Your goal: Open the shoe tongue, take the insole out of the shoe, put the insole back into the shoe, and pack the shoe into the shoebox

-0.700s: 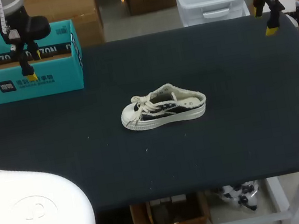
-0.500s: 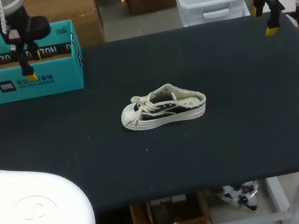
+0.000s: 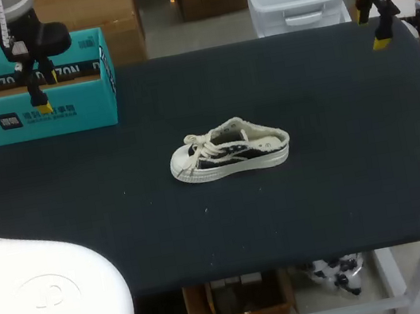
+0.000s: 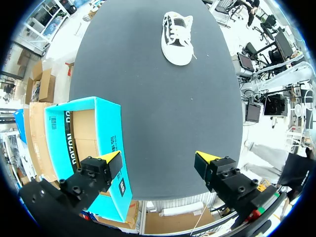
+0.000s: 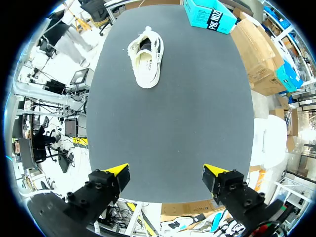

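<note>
Two task items lie on the dark table [image 3: 362, 196]. The teal shoebox [image 3: 66, 116], open-topped, sits at the far left corner. The shoe [image 3: 230, 154] stands on its sole mid-table, toe to my left. The left gripper [image 4: 158, 160] hangs by the box and the right gripper [image 5: 165, 173] above the far right corner, both spread wide and empty.

Judgement: the shoe is light, its upper soft and its sole stiff. Steady it at the heel wall and pinch the tongue beneath the loose laces [image 3: 200, 138].

The insole is discernible at the open heel, but the box interior is largely hidden.
</note>
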Available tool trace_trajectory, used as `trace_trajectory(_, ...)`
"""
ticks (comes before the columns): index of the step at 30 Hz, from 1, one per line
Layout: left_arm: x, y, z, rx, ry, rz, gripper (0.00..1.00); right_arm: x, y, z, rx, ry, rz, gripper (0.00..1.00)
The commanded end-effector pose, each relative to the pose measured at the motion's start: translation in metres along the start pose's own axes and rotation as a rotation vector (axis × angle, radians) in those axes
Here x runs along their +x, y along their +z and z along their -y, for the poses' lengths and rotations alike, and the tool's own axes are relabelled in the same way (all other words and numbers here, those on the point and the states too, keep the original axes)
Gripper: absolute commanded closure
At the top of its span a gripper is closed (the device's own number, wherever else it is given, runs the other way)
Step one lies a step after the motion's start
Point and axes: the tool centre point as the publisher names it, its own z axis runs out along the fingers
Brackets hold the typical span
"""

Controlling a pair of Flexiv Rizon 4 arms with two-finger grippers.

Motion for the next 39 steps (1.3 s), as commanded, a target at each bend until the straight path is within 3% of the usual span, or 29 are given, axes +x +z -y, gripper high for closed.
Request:
trace_trajectory(1,0.0,0.0,0.0,0.0,0.0,0.001,0.0,0.0,0.0,0.0,0.0,0.0,-0.001,0.0)
trace_trajectory(18,0.001,0.001,0.002,-0.001,-0.006,0.004,0.0,0.0,0.0,0.0,0.0,0.0,-0.001,0.0)
trace_trajectory(25,0.01,0.001,0.011,0.031,-0.176,-0.014,0.0,0.007,0.01,-0.024,-0.027,0.029,-0.007,0.0)
trace_trajectory(32,0.026,0.006,0.034,-0.014,-0.41,-0.015,0.0,0.02,0.03,-0.042,-0.217,0.074,0.037,0.0)
trace_trajectory(39,0.042,0.01,0.047,0.018,-0.586,-0.028,0.0,0.035,0.049,-0.07,-0.303,0.097,0.041,0.0)
